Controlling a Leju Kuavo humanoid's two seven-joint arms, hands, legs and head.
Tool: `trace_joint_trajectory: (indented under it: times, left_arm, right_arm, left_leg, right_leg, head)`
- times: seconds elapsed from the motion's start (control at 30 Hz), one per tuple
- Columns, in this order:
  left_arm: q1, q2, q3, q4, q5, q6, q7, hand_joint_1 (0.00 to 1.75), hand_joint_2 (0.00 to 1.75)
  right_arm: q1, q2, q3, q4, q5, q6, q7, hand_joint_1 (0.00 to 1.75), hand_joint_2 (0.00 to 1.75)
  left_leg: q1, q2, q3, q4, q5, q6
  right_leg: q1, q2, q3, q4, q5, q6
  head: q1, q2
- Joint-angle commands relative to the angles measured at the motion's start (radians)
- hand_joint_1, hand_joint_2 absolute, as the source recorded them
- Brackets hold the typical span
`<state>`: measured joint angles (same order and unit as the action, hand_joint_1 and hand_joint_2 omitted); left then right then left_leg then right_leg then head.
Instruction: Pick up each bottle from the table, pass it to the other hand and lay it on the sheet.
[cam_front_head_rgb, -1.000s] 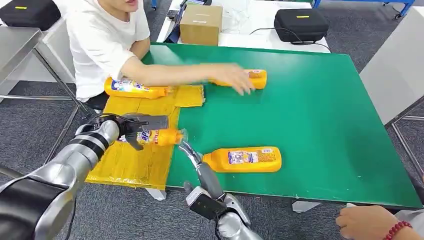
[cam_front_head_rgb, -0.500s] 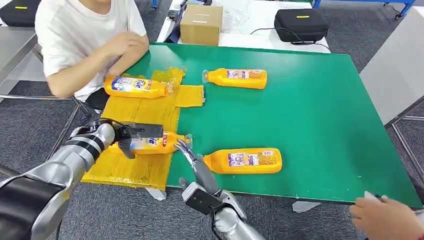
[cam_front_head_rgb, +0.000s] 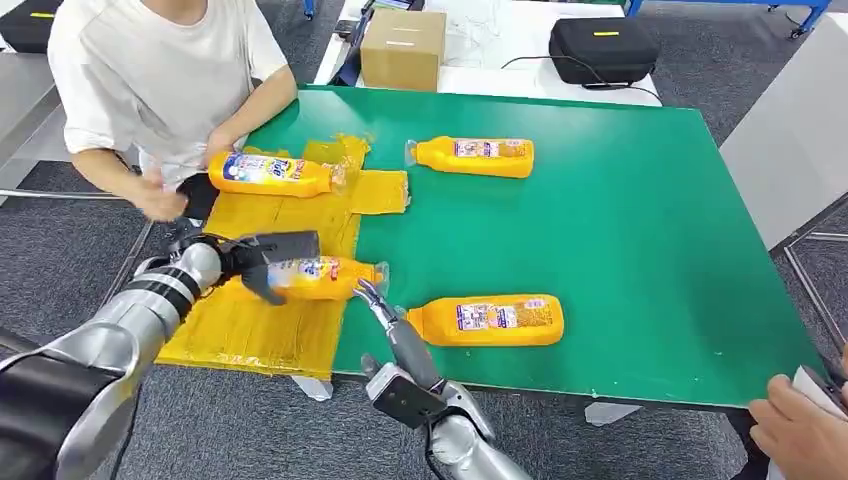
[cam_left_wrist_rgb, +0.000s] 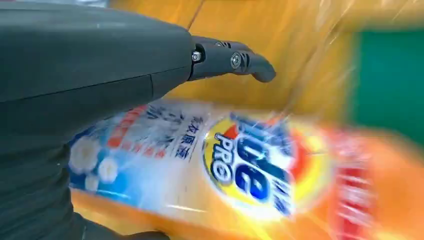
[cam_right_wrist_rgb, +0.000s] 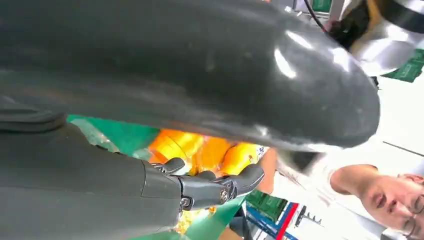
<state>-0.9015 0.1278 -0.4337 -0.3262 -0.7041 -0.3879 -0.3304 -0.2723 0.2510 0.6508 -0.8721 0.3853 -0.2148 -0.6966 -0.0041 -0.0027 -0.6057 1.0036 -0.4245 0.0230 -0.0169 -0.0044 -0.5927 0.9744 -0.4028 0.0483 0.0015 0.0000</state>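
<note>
Bottle (cam_front_head_rgb: 315, 277) laid down: lying on the yellow sheet (cam_front_head_rgb: 262, 330) under the open left hand, at the sheet's edge beside the green table (cam_front_head_rgb: 620, 230). The left hand is over the base end; in the left wrist view the label fills the space under the fingers (cam_left_wrist_rgb: 235, 62), with motion blur. The long axis runs roughly level, from the hand toward the table, cap end pointing at the right hand.

The right hand (cam_front_head_rgb: 395, 345) stands near the table's front edge, fingers extended and apart, holding nothing. Its fingertips lie just beside the cap end of the laid bottle; contact cannot be confirmed. The handover itself appears complete, and the bottle is laid down.

Governing relation: the sheet lies directly below the released bottle, so the left hand need only move clear. Risk: the cap end overhangs the sheet's border and may rest on bare table.

Next bottle (cam_front_head_rgb: 488, 319) lies on the table just beyond the right hand, cap end toward it, long axis across the table. The right hand is the nearer one for that pick. A further bottle (cam_front_head_rgb: 472, 157) lies well apart at the far side. One bottle (cam_front_head_rgb: 270, 174) already rests on the sheet's far end, near a person (cam_front_head_rgb: 160, 80).
</note>
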Motion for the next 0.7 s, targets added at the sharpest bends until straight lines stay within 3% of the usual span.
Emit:
trace_joint_trajectory:
  times: [0.03,0.5,0.7]
  left_arm:
    - [0.046,0.036,0.102,-0.2,0.157,0.031,-0.047,0.0,1.75]
    - [0.108,0.054,0.072,-0.321,0.247,0.101,-0.053,0.0,1.75]
    - [0.168,0.09,0.072,-0.428,0.298,0.096,-0.075,0.0,1.75]
  right_arm:
    - [0.007,-0.045,0.024,-0.014,0.012,0.002,0.0,0.0,0.0]
    - [0.007,-0.054,0.016,-0.021,0.031,0.021,0.012,0.0,0.0]
    - [-0.011,-0.086,0.021,-0.022,0.076,-0.007,0.036,0.0,0.0]
  left_leg:
    - [0.002,0.002,0.004,0.001,-0.003,-0.002]
    - [0.001,0.001,0.002,0.0,-0.001,-0.001]
    - [0.002,0.002,0.003,0.0,-0.002,-0.001]
  right_leg:
    - [0.002,0.002,0.004,0.0,-0.002,-0.002]
    - [0.001,0.001,0.003,-0.001,-0.001,-0.002]
    - [0.002,0.002,0.003,-0.001,-0.001,-0.002]
  head:
    - [0.0,0.0]
    - [0.0,0.0]
    - [0.0,0.0]
